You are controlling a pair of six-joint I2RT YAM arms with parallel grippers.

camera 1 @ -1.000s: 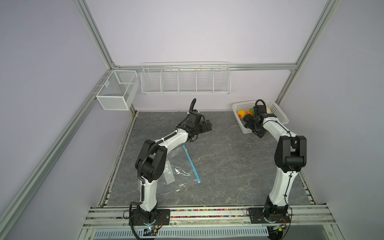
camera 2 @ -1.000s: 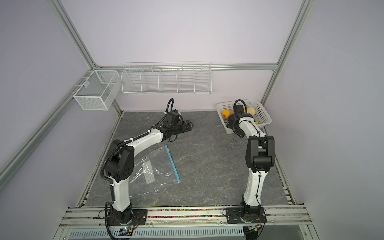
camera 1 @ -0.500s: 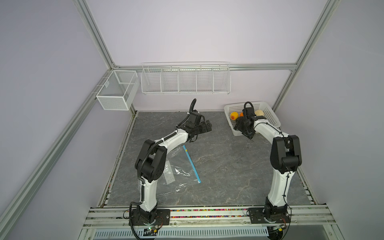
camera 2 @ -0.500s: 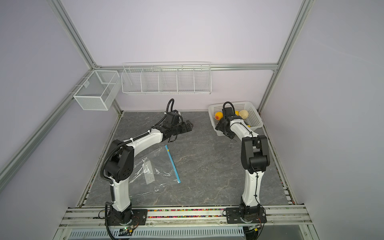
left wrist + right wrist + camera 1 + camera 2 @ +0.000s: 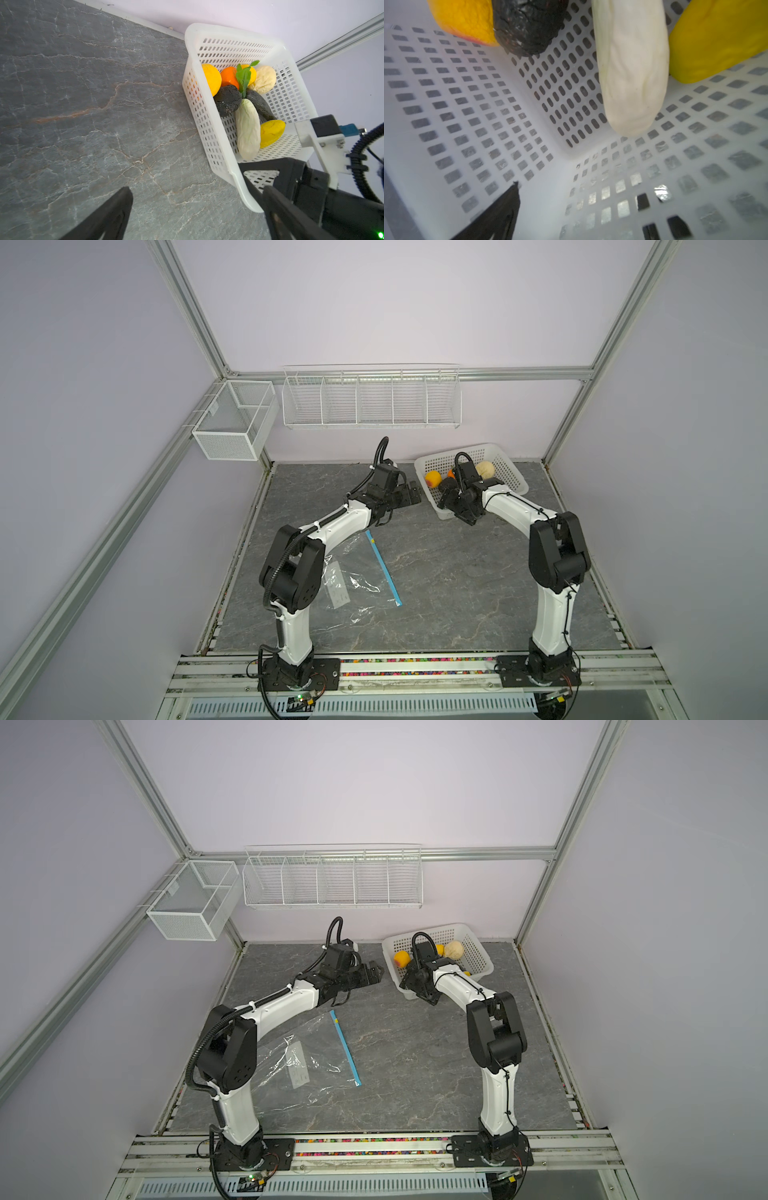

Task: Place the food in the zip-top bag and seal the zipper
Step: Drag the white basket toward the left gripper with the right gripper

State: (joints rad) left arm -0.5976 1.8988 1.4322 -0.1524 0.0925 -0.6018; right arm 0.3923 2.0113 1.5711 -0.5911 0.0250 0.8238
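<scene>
The food [image 5: 248, 128] lies piled in a white perforated basket [image 5: 207, 133] at the back right of the table: peach [image 5: 433, 479], orange, lemon, beige ball [image 5: 485, 469], dark pieces, a leafy green one, white and yellow oblongs. My right gripper [image 5: 449, 493] [image 5: 581, 199] stands open astride the basket's near wall, one finger [image 5: 506, 207] inside and the other outside. My left gripper [image 5: 413, 495] [image 5: 197, 207] hangs open and empty just left of the basket. The zip-top bag [image 5: 357, 576] [image 5: 307, 1056] lies flat at front left under the left arm, its blue zipper [image 5: 384, 568] facing the middle.
A white wire rack [image 5: 370, 400] hangs on the back wall. A mesh box [image 5: 232, 423] is fixed at the back left corner. Bare grey table [image 5: 457, 580] stretches between the bag and the right arm.
The right gripper has drawn the basket leftward from the back right corner toward the middle, turning it. The left arm has shifted slightly to the left and the bag has stayed put.
</scene>
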